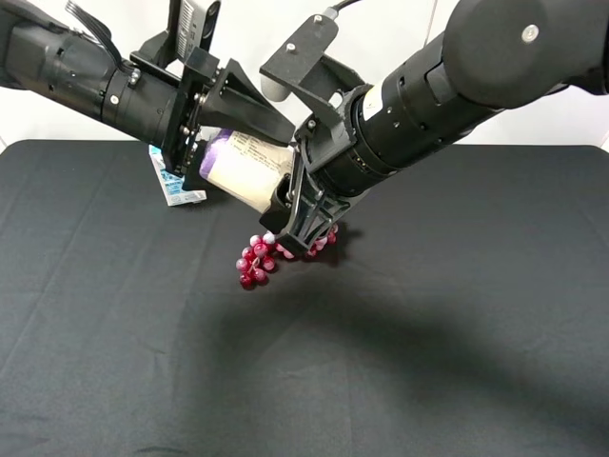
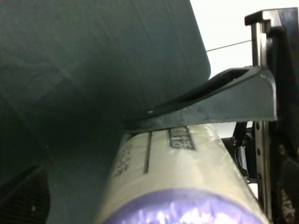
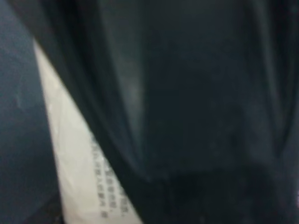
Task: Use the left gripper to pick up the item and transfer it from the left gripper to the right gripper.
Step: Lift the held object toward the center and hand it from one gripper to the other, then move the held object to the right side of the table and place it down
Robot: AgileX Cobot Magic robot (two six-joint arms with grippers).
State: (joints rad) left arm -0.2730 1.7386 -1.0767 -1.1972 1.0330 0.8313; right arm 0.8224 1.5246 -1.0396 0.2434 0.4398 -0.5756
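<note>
The right pincer [image 1: 293, 205] is closed on one end of the item [image 1: 243, 169], which is held clear of the counter [image 1: 457, 333] between both pincers. The left pincer [image 1: 249, 152] is set around the other, purple end. One finger [image 2: 219, 100] lies along the label, and the pincer is opening to release. The item is judged light, stiff and smooth-skinned, and is best clamped across the body near an end. Both arms are angled inward and downward, meeting above the grape bunch [image 1: 262, 257].
</note>
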